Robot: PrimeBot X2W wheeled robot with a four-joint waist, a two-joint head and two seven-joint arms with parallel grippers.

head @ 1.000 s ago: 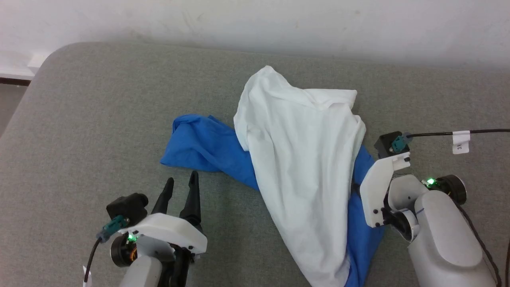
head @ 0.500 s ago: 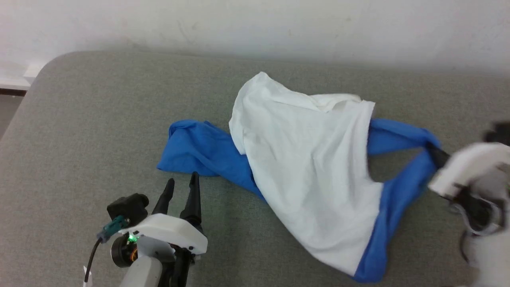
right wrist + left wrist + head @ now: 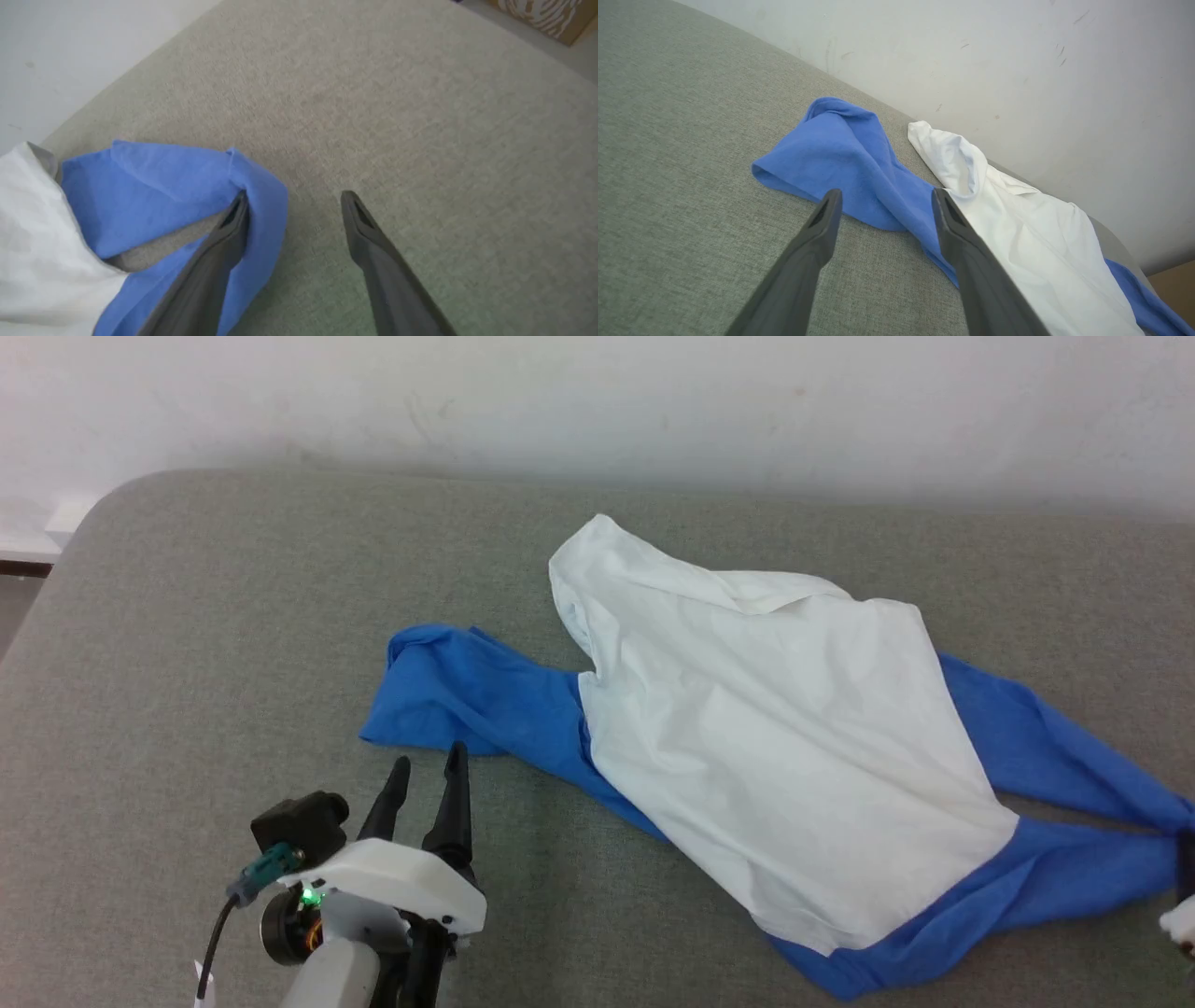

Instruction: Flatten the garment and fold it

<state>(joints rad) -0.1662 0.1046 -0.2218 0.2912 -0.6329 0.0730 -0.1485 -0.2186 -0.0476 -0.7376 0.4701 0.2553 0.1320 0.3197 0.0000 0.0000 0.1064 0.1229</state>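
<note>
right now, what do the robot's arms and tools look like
The left tool has two long, tapered dark fingers on a white housing, with a green light. A black camera block beside it carries a teal connector and black cable. The forearm is pale grey. The right tool has matching dark fingers.

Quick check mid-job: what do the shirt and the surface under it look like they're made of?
The shirt looks like a thin, soft knit, probably cotton jersey, with a matte finish. Its white body drapes in loose creases and the blue sleeve bunches in soft folds. The surface looks like grey woven upholstery cloth, matte with a fine heathered grain. Its rounded corner hints at padding beneath, though that is unsure.
</note>
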